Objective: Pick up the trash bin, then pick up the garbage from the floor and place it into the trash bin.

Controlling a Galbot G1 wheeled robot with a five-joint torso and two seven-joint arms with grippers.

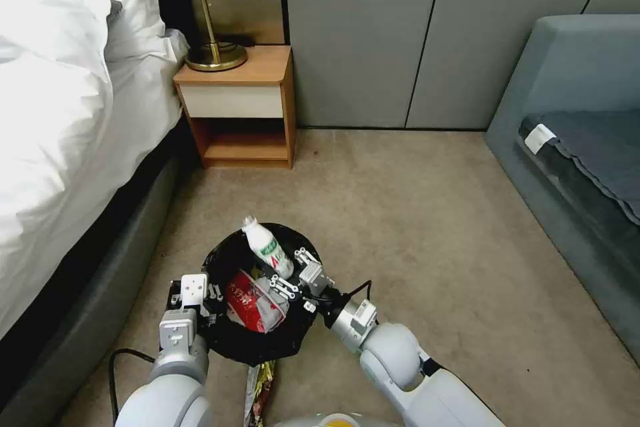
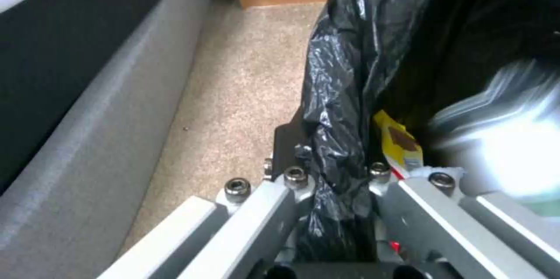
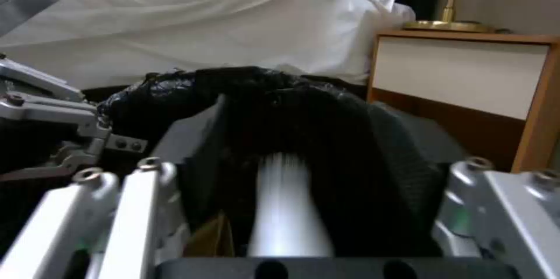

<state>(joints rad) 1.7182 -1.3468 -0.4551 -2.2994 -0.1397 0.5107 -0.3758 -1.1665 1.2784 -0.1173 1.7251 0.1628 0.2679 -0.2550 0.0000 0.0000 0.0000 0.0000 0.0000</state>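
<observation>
The left hand [image 1: 200, 293] is clamped on the trash bin [image 1: 230, 340] rim, bed frame [image 2: 76, 148] close alongside it. The right hand [image 1: 297, 273], spread open, hovers above the white bottle [image 1: 268, 248] and red wrapper [image 1: 243, 300] inside the bin. Bare carpet [image 1: 433, 227] lies beyond it, then the nightstand [image 1: 240, 107]. The left wrist view adds a yellow wrapper [image 2: 400, 143] inside the liner.

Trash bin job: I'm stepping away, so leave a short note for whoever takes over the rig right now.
Left gripper: shut on the trash bin rim, holding the black liner.
Right gripper: open over the bin mouth, white bottle blurred between its fingers, apparently just let go.
Done: red-white wrapper and a yellow wrapper lie inside the bin.
Left: a wrapper on the carpet below the bin, near the robot's base.
</observation>
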